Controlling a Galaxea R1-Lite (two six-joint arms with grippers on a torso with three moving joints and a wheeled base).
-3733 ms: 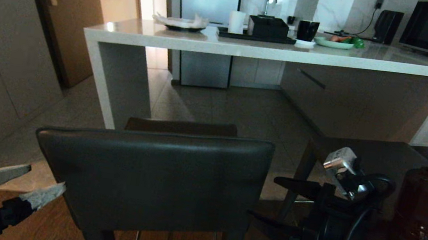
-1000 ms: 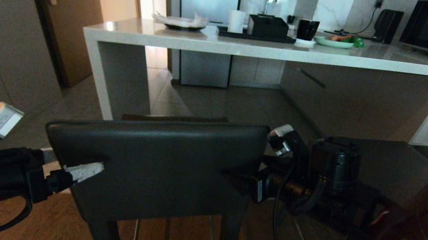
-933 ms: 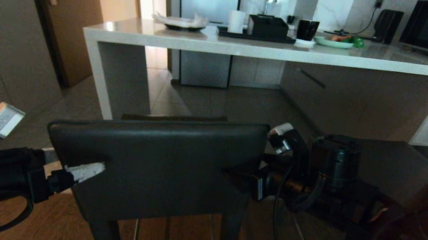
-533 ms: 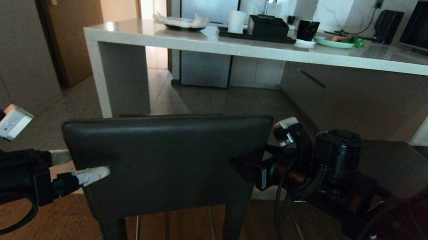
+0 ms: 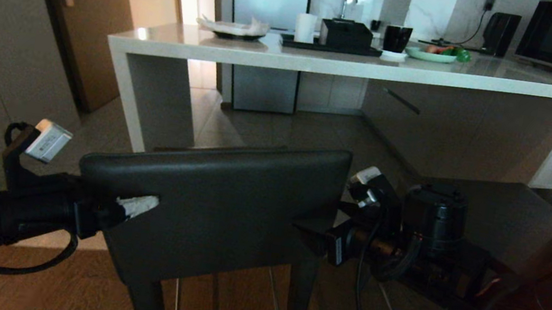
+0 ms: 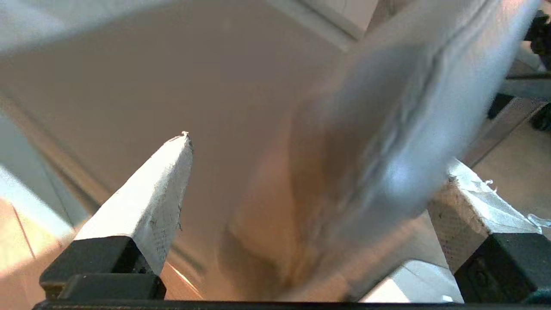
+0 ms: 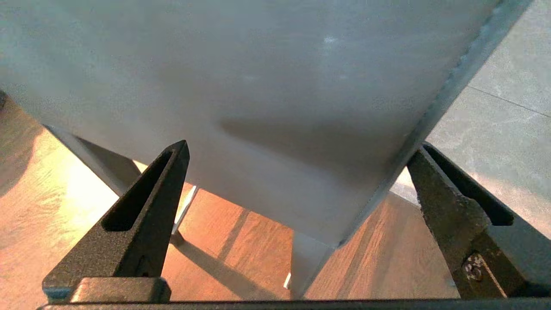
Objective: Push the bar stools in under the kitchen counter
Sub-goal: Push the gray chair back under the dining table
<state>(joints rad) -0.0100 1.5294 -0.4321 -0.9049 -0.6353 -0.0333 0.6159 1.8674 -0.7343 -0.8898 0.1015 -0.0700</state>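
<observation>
- Since a second ago my left claw (image 5: 138, 205) has slid further in along the near bar stool (image 5: 215, 211)'s backrest.
- Both claws reach level, fingers apart, straddling its edges; right claw (image 5: 311, 231) opposite.
- Stool stands short of the surface (image 5: 320, 62).

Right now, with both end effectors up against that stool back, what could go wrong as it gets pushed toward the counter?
The left end effector and right end effector, both open, sit at opposite edges of the stool's backrest, not clamped on it. Uneven pushing could twist the stool or let an end effector slip off the smooth leather. Pushing this high could tip it if a leg catches. The kitchen counter's side panel stands ahead to the left; veering could hit it.
</observation>
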